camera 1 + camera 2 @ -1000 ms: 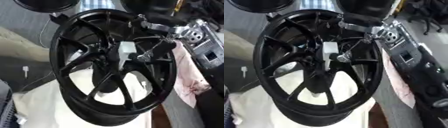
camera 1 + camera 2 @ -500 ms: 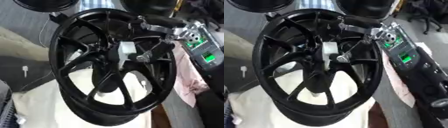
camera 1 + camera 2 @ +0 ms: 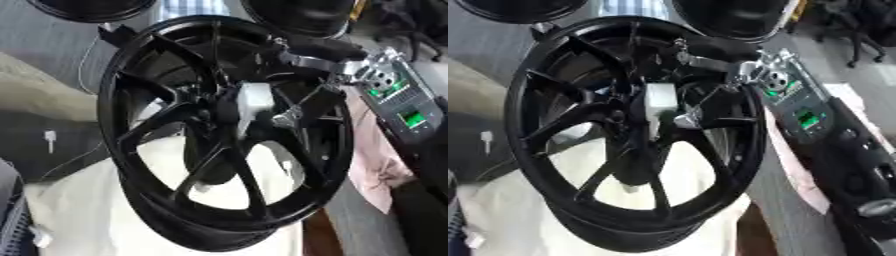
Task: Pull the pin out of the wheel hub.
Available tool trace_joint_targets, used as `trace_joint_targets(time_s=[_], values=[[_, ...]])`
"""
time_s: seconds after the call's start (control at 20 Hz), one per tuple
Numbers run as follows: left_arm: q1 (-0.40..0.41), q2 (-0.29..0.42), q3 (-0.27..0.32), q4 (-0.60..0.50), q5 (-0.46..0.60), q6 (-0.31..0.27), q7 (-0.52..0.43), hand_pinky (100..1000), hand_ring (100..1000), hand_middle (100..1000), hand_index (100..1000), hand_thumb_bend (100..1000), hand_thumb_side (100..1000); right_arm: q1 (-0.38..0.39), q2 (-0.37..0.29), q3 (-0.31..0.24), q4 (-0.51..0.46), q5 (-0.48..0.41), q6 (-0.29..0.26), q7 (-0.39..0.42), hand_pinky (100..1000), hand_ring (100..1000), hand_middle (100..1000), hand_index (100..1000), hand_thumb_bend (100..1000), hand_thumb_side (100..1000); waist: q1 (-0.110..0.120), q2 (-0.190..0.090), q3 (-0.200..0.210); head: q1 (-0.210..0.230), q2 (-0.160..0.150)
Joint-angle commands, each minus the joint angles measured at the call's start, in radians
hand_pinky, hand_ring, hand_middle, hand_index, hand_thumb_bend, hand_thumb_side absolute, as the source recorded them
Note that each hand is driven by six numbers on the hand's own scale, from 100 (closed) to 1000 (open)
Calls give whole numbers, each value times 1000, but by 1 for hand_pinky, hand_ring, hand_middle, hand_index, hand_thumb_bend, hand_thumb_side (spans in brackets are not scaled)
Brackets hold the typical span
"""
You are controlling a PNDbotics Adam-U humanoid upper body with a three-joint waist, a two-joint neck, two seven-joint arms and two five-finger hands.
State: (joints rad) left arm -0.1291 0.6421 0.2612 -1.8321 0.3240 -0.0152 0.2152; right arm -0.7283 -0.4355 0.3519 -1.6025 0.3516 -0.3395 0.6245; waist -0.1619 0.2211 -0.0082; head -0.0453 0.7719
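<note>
A black spoked wheel hub (image 3: 157,65) lies flat with its spoked face up and fills the middle of both views. A short white pin (image 3: 255,101) sits at its centre. My right arm (image 3: 398,102), with green lights on the forearm, comes in from the right over the rim. My right hand (image 3: 285,120) is at the hub centre with its fingers curled at the pin, a silver fingertip against the pin's lower right side. The dark fingers are hard to tell from the spokes. My left hand shows in neither view.
The wheel rests on a cream cloth (image 3: 83,210). A pink cloth (image 3: 376,170) hangs under my right forearm. Two more black wheels (image 3: 87,7) (image 3: 302,15) stand behind at the top. A white cable (image 3: 51,141) lies at the left.
My right forearm has shifted slightly and its green lights have come on. The hand has stayed at the hub centre and the pin still sits there.
</note>
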Motion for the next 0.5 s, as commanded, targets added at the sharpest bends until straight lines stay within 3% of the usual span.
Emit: trace_joint_targets(time_s=[0.05,0.5], values=[[-5,33,5,-16,-3,-2,-3,301,440,465,610,100,771,-12,-13,-15,-2,4,-2,-5,851,835,640,863,307,199,10,-11,2,-3,-2],[-6,34,4,-18,-4,-4,-5,302,440,466,610,100,771,-8,-11,-18,14,19,-5,-5,850,836,582,850,301,215,10,-7,6,-5,-2]])
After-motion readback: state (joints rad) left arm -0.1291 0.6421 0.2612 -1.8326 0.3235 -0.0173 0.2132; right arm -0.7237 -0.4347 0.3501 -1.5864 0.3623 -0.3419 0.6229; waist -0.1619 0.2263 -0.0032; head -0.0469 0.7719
